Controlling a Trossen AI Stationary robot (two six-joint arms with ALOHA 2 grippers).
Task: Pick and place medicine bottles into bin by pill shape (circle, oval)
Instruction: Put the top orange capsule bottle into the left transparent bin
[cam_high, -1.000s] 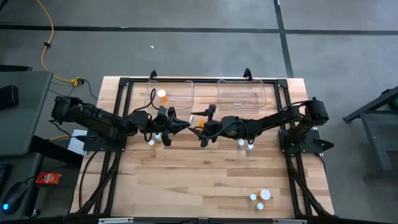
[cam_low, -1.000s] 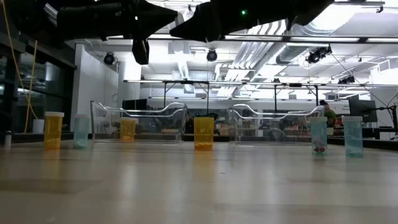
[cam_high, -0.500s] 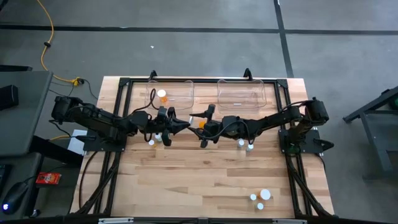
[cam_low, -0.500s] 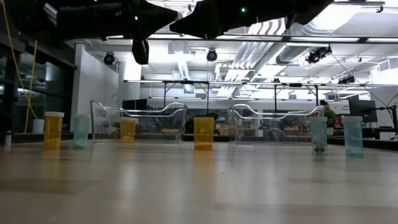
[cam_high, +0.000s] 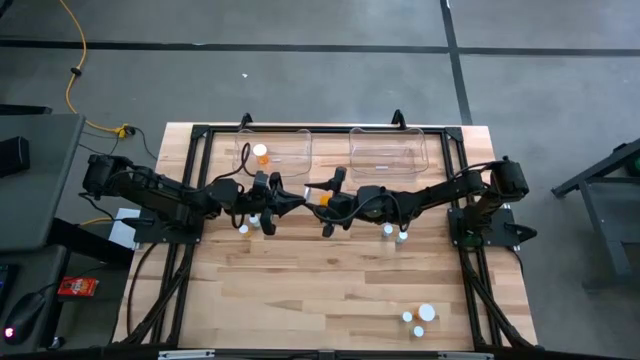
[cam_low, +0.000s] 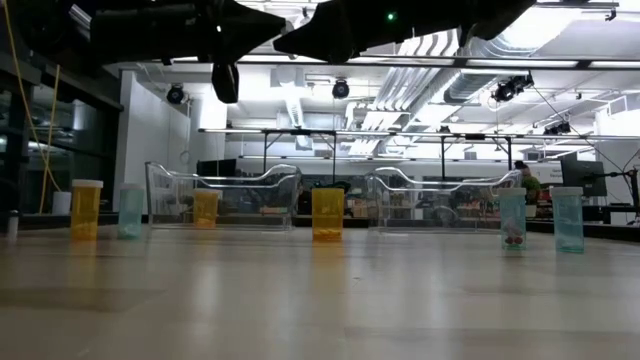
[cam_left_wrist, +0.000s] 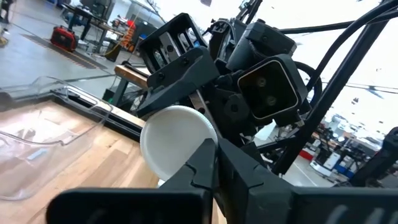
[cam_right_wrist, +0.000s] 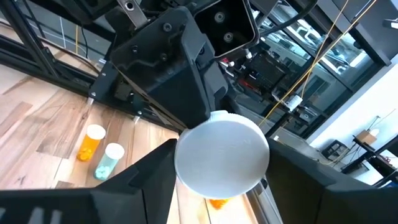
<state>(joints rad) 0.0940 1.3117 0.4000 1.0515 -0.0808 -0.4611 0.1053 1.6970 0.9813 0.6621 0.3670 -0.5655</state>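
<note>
1. Your right claw (cam_right_wrist: 221, 152) hangs over the middle of the tabletop (cam_high: 330, 290), above the orange medicine bottle (cam_low: 327, 213). Its fingers are spread, one on either side of a white round thing as its wrist camera sees it.
2. In the low view that bottle stands upright on the wood with nothing around its body, so the spread fingers are not pinching it.
3. Your left claw (cam_left_wrist: 214, 152) sits just left of the same bottle, fingers pressed together and holding nothing. It points straight at the right claw.
4. The left bin (cam_high: 290, 145) at the far edge already contains one orange bottle (cam_high: 260, 152). The right bin (cam_high: 388, 150) stands beside it, also at the far edge.
5. Two more bottles stand under your left arm: an orange one (cam_low: 87, 210) and a teal one (cam_low: 131, 211), close together.
6. Two teal bottles (cam_low: 513, 219) (cam_low: 568, 220) stand under your right arm, right of the middle bottle.
7. Three small white-capped items (cam_high: 418, 320) sit grouped at the near right corner of the tabletop, well apart from both arms. What they are is too small to tell.
</note>
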